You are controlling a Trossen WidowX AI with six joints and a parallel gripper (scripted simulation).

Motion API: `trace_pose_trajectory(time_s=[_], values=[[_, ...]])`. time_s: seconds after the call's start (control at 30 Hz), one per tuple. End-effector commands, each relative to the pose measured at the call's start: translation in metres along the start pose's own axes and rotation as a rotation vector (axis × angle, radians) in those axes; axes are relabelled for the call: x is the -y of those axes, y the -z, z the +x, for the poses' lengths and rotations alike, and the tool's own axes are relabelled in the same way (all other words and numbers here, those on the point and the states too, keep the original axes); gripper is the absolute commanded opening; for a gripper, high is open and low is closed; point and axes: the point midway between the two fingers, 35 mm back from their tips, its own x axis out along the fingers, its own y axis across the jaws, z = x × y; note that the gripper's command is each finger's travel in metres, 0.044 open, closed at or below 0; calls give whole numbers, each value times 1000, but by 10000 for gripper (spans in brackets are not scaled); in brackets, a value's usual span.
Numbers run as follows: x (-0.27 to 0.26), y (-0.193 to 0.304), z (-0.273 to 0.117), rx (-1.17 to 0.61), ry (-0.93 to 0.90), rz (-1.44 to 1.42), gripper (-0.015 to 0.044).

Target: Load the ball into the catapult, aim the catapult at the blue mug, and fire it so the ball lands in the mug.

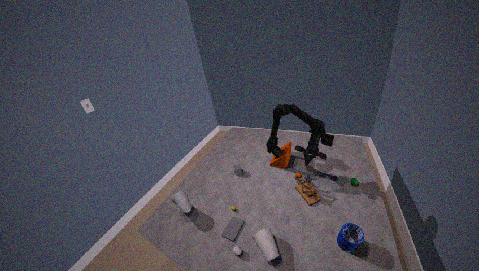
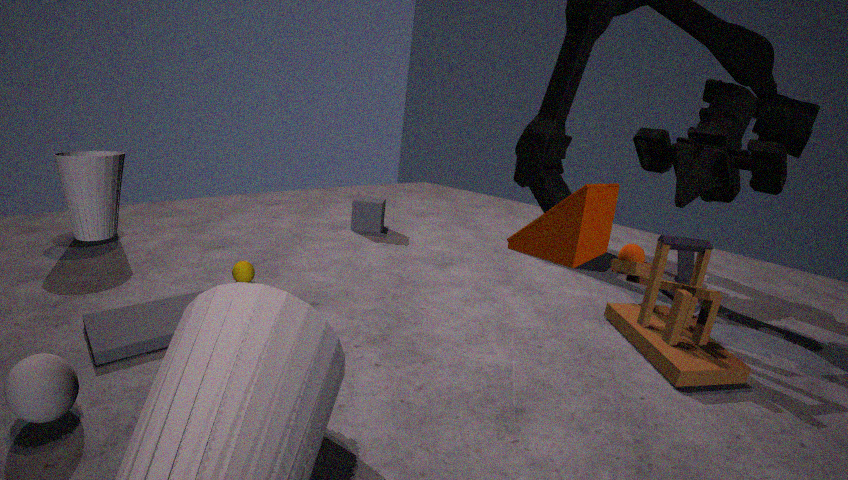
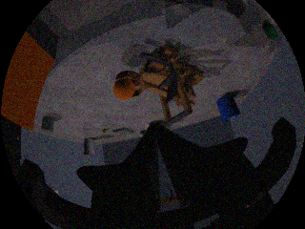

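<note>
The wooden catapult [image 1: 308, 193] stands on the grey floor right of centre; it also shows in the exterior view [image 2: 675, 315] and the wrist view [image 3: 171, 79]. An orange ball [image 1: 297, 175] [image 2: 631, 253] [image 3: 128, 84] rests at the end of its arm, on the side towards the arm's base. The blue mug [image 1: 350, 236] stands upright near the front right, and is small in the wrist view [image 3: 227, 107]. My gripper [image 1: 307, 162] [image 2: 693, 199] [image 3: 154, 128] hangs above the floor just behind the catapult, fingers down, shut and empty.
An orange wedge [image 1: 281, 156] lies by the arm's base. A green ball [image 1: 354, 181], a grey cube [image 1: 239, 171], a yellow ball [image 1: 233, 208], a grey slab [image 1: 233, 228], two white cups [image 1: 182, 201] [image 1: 267, 244] and a white sphere [image 1: 237, 250] are scattered around.
</note>
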Motion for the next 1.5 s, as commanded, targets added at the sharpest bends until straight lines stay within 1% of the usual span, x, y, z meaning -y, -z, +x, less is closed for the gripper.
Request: trace_pose_trajectory(time_s=[0.0, 1.47], values=[[-2, -2, 3, -10, -4, -15, 0], [0, -56, 53, -10, -4, -15, 0]])
